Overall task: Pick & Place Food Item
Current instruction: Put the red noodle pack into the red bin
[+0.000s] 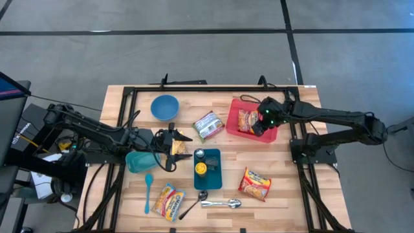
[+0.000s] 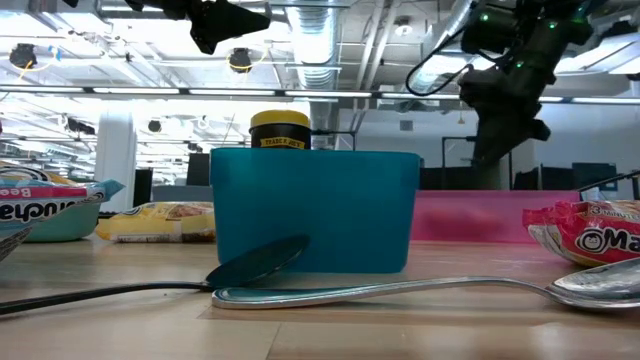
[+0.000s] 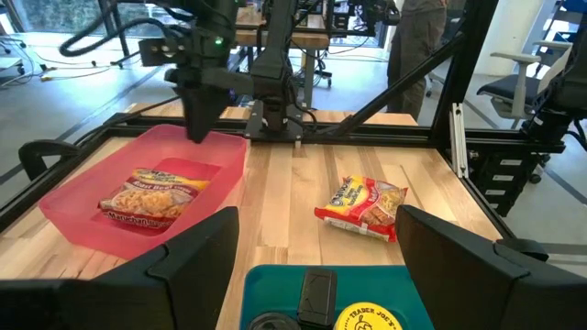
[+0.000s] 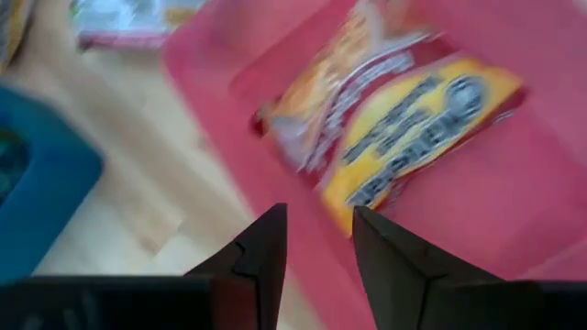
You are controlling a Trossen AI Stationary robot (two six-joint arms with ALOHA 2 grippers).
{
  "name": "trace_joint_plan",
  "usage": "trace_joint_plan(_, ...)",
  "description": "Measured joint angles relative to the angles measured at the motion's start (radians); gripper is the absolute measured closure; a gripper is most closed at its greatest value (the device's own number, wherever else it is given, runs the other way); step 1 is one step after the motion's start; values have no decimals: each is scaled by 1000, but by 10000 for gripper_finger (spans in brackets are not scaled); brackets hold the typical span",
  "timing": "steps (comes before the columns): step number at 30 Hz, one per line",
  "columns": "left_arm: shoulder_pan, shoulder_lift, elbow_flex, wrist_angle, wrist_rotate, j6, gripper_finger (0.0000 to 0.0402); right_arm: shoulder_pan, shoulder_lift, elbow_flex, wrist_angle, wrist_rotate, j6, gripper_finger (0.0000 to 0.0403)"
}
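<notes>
Pink plastic is catching the eye at the table's far right, where the pink bin [image 1: 251, 136] is holding one noodle packet [image 1: 246, 121] lying flat on its floor; the right gripper [image 1: 260, 125] is hanging just above the bin's edge nearest the table's middle, its fingers [image 4: 261, 252] standing partly apart with nothing between them, as the right wrist view is showing bare gap and the packet below. The left gripper [image 1: 173, 147] is waiting over the table's left-middle beside the teal cup [image 1: 141, 161], its fingers spread wide and holding nothing.

Judging from this, the packet is already sitting in the bin, so the risks are lying in the retreat and the next pick; the right gripper is hovering close to the bin wall, and a sideways pull could be clipping the rim and dragging the light bin across the wood. Another noodle packet [image 1: 255, 183] is lying on the table near the front right, crinkly and slack, so a shallow pinch could be slipping off its film; the teal tray [image 1: 212, 176] with the yellow-lidded jar [image 1: 201, 169] is standing between the arms, and a low sweep could be knocking it.
</notes>
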Motion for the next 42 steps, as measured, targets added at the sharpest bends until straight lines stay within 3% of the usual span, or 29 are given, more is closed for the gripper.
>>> trace_joint_plan(15, 0, 0, 0, 0, 0, 0, 112, 368, 0, 0, 2, -82, 4, 282)
trace_joint_plan(22, 0, 0, 0, 0, 0, 0, 112, 497, 58, -1, 125, -128, 5, 282)
trace_joint_plan(27, 0, 0, 0, 1, 0, 0, 112, 525, 137, -1, 142, -138, 4, 282)
trace_joint_plan(33, 0, 0, 0, 0, 0, 0, 112, 525, 239, -1, 177, -245, -30, 282)
trace_joint_plan(42, 0, 0, 0, 0, 0, 0, 112, 516, 361, -1, 248, -307, -83, 282)
